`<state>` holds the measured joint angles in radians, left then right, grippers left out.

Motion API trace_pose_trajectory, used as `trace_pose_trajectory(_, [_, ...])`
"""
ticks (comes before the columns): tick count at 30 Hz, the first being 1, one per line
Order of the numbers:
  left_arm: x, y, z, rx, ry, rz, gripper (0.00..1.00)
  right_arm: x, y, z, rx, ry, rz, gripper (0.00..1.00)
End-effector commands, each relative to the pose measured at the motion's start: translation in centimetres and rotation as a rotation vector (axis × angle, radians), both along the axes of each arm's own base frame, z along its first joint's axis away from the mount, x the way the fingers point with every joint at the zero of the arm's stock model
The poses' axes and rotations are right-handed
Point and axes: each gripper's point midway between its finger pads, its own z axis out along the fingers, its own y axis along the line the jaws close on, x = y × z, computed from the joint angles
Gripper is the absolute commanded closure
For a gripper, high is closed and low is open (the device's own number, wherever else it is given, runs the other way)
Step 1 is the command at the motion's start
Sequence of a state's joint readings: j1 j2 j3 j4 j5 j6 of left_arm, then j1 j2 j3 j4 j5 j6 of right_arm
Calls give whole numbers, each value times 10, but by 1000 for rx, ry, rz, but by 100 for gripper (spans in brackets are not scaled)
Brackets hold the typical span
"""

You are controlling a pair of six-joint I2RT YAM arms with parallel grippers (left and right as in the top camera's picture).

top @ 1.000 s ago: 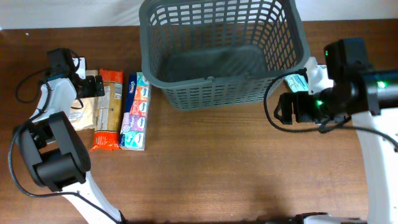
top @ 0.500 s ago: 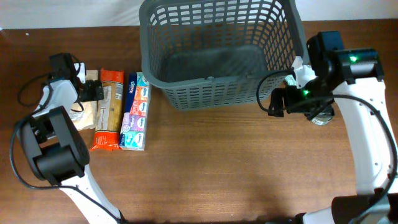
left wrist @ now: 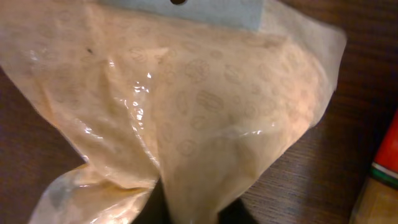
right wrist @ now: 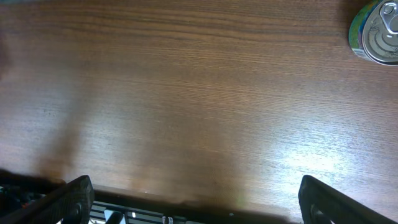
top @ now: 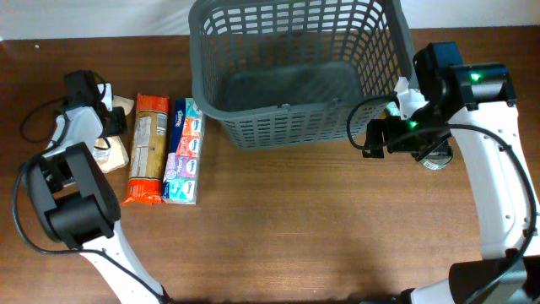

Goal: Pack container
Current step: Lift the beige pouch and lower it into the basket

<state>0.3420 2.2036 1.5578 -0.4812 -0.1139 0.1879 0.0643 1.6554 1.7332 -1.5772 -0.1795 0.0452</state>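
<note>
The container [top: 299, 127] is a large dark grey lattice basket at the table's far middle, with nothing in it. Left of it, my left gripper [top: 115, 127] is shut on a crinkled beige plastic bag [top: 112, 154]. In the left wrist view that bag [left wrist: 186, 106] fills the frame, and the left gripper [left wrist: 189, 214] pinches a fold of it at the bottom edge. My right gripper [top: 379, 142] hangs open over bare table beside the basket's right front corner. Its fingers [right wrist: 76, 194] stand far apart with nothing between them.
An orange packet [top: 146, 160] and a multicoloured tissue pack [top: 184, 152] lie side by side between the bag and the basket. A small silver tin can [top: 437, 159], [right wrist: 377, 32] stands right of the basket, partly under the right arm.
My left gripper has shut on the beige bag, which has bunched and slid slightly left. The right arm swung in towards the basket's right corner, then held still.
</note>
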Motion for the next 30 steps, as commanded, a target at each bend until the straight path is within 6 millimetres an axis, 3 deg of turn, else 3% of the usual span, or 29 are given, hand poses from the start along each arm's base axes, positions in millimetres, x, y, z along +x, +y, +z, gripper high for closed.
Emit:
trace_pose_trajectory(1, [-30,-8,-54,-63,147,1,98,0,2,-2,11,8,6,1])
trace_pose_trajectory(4, [-27,-6,-36,-57,146,3,98,0,2,-2,11,8,6,1])
trace_pose_trajectory(8, [-18,17,20,44,96,94,98,0,2,-2,11,8,6,1])
trace_pose_trajectory(13, [-6,29,123,128,-58,131,98,0,2,-2,11,8,6,1])
trace_pose_trajectory(18, [-7,17,233,135,-293,161,98,0,2,-2,11,8,6,1])
trace_pose_trajectory(21, [-10,-10,306,139,-458,106,98,0,2,-2,11,8,6,1])
trace_pose_trajectory(23, [-11,-49,366,119,-600,17,98,0,2,-2,11,8,6,1])
trace_pose_trajectory(24, [-11,-65,385,108,-648,-13,98,0,2,-2,11,8,6,1])
trace_pose_trajectory(25, [-13,-104,421,83,-735,-91,98,0,2,-2,11,8,6,1])
trace_pose_trajectory(28, [-13,-172,455,-9,-829,-189,98,0,2,-2,11,8,6,1])
trace_pose_trajectory(30, [-12,-217,459,-77,-848,-261,98,0,2,-2,11,8,6,1])
